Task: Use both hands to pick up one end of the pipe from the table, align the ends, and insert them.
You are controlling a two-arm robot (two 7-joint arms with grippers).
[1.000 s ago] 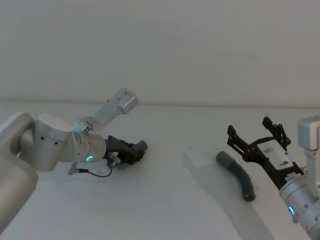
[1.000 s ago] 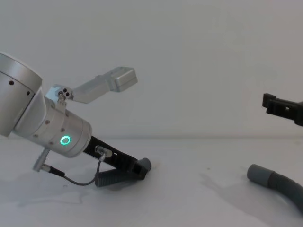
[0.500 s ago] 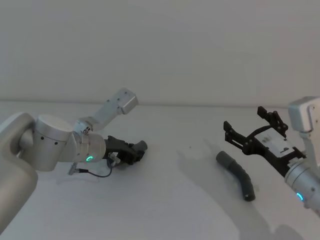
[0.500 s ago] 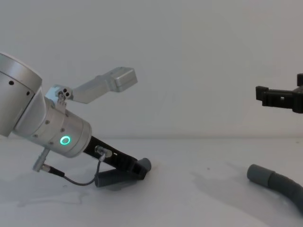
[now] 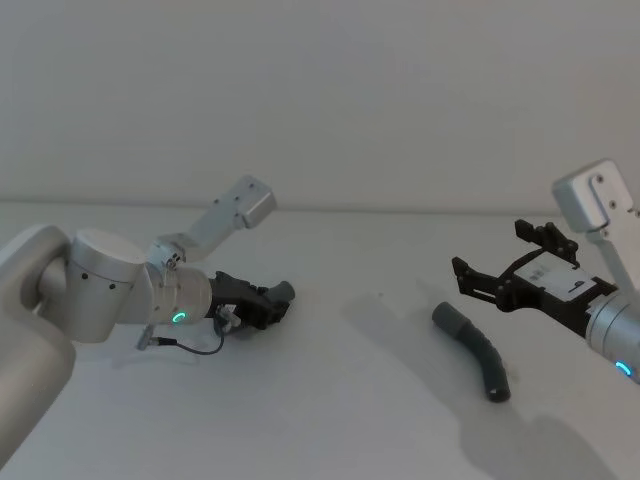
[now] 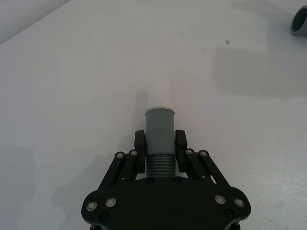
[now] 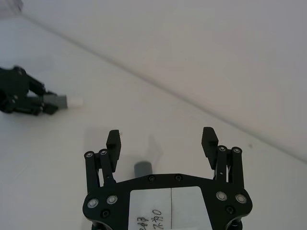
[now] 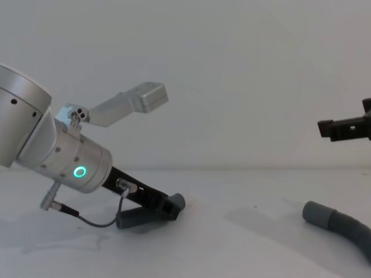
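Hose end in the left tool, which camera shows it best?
Left wrist view: cuff and whitish spigot jut clear of the left tool. Head and chest show a grey stub; right wrist, a distant speck.

left hose [image 6: 159,125]: gripped, cuff forward | right hose [image 5: 480,355]: curved, lying flat

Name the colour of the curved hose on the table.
Dark grey; curved hose, best in head view.

Grey ribbed pipe [image 5: 478,351] — white table [image 5: 350,410] (matte)
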